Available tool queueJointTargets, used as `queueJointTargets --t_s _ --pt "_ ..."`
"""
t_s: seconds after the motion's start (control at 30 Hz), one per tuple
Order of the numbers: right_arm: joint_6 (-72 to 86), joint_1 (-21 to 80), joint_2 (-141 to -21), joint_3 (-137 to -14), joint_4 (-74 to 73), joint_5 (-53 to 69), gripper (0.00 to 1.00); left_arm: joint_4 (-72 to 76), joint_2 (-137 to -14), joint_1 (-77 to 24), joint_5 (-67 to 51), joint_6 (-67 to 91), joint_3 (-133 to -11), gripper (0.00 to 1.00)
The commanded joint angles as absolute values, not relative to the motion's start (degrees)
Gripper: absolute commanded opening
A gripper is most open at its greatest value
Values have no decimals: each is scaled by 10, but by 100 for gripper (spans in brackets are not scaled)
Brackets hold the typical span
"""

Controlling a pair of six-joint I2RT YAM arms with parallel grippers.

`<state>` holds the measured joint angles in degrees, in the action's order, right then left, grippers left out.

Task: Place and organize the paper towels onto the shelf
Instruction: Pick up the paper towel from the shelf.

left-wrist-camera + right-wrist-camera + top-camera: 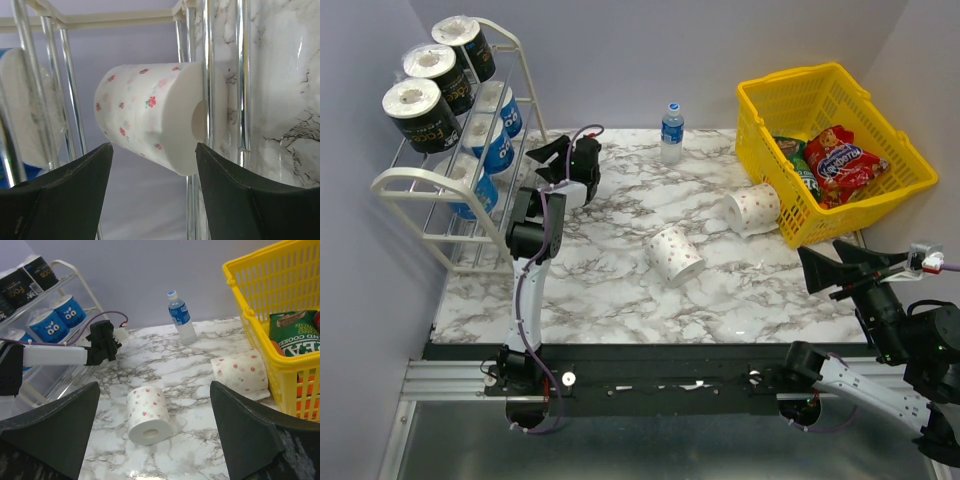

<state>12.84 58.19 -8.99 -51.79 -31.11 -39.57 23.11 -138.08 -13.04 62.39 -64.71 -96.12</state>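
Three black rolls [420,112] marked "Foce" line the shelf [415,172] top; we see a dotted roll [145,120] behind its bars, facing our left pincer [154,150], spread empty; right pincer [155,385] too.

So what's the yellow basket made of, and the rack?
The basket looks like glossy molded plastic, given its slotted walls. The rack has thin shiny bars, probably chromed metal, with matte white end frames, likely plastic.

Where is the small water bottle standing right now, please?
In the top view the water bottle stands upright at the far edge of the table, between the shelf on the left and the yellow basket on the right, nearer the basket.
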Motion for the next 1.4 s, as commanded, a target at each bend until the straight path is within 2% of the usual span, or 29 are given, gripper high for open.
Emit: queueJointTargets --t_s 0.0,0.27,0.63,0.93,1.37 --pt "112 585 -80 -528 -294 -417 100 267 -1404 -117 646 -672 -975 78" --pt "105 585 -75 -528 -291 -423 100 301 -1423 -99 647 -701 -976 74" --pt "100 586 -87 -533 -288 -429 100 354 -1452 -88 642 -748 -1005 73" --pt "99 586 -98 -529 -281 -432 100 379 -1476 -79 645 -769 -1027 66" --pt "99 585 -98 -526 -277 -432 100 552 -1454 -86 652 -890 -998 39"
